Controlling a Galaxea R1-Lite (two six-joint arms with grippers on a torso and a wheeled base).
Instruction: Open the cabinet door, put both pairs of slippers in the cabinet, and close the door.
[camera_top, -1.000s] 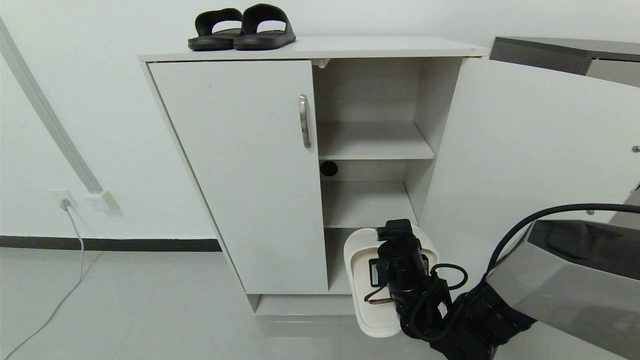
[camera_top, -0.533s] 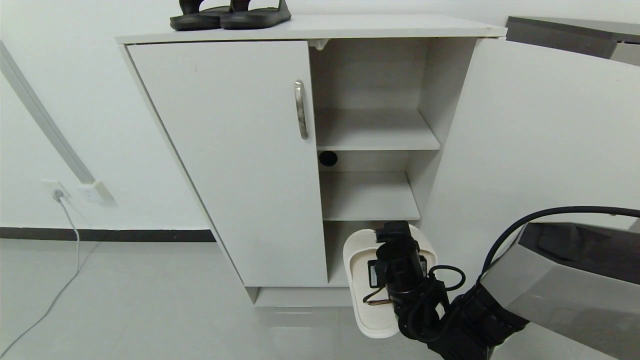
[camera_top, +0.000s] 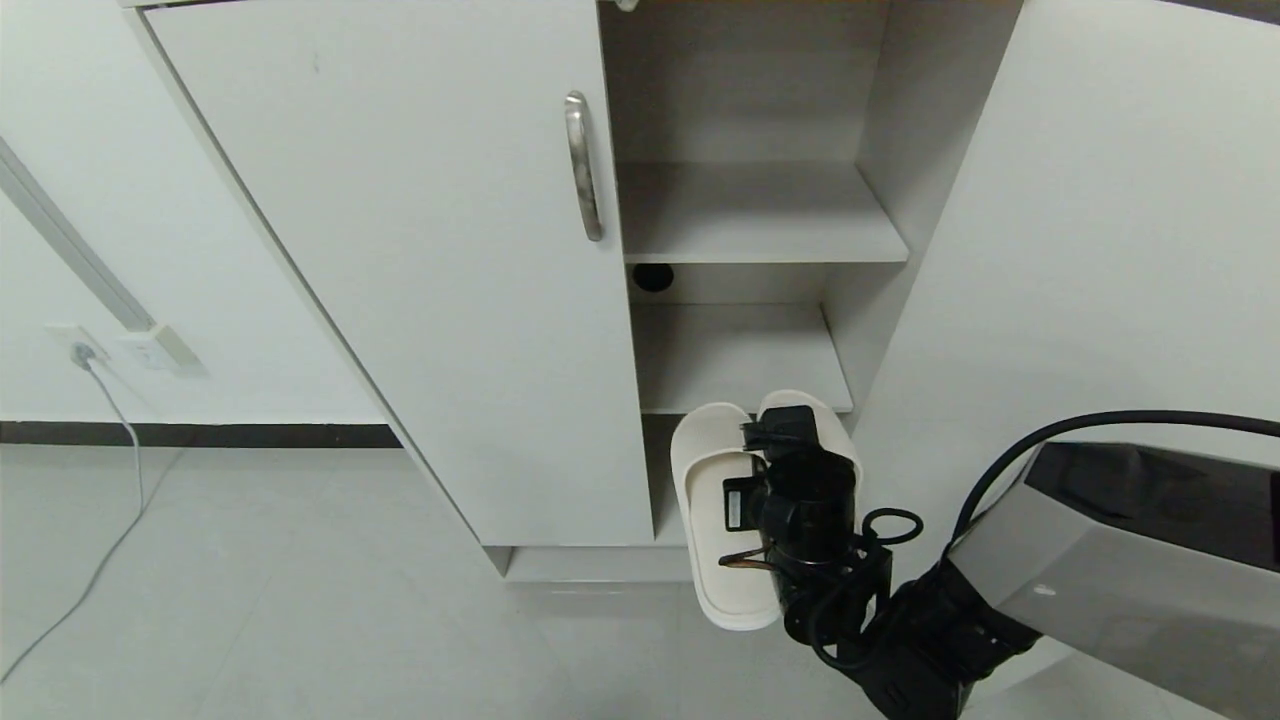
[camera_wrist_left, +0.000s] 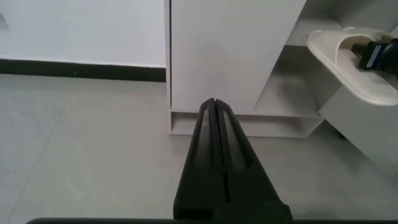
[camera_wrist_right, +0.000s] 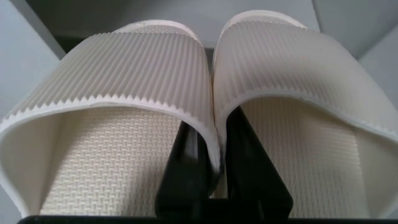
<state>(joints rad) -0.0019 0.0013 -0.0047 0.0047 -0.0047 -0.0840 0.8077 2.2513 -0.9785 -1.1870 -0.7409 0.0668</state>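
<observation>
White slippers (camera_top: 715, 520), a pair held side by side, hang just in front of the cabinet (camera_top: 890, 120), at its open right half. Their toe ends sit at the mouth of the bottom compartment, just under the front edge of the lower shelf (camera_top: 735, 360). Their heels stick out past the cabinet's base, above the floor (camera_top: 300, 600). Whether the toes are already inside cannot be told.

The right gripper (camera_top: 790, 450) grasps the pair from the heel side. In the right wrist view, its two black fingers (camera_wrist_right: 249, 168) are clenched on the inner edges of the two ribbed straps, pinching both slippers (camera_wrist_right: 143, 74) together.

The cabinet's right door (camera_top: 1100, 250) is swung wide open. The left door (camera_top: 400, 250) is closed, with a vertical metal handle (camera_top: 583, 165) near its inner edge. The upper shelf (camera_top: 760, 215) is above the lower one, and a small round hole (camera_top: 652, 277) shows in the back panel between them.

The left gripper (camera_wrist_left: 214, 109) is low over the floor in front of the cabinet's closed door, pressed closed with nothing held.
</observation>
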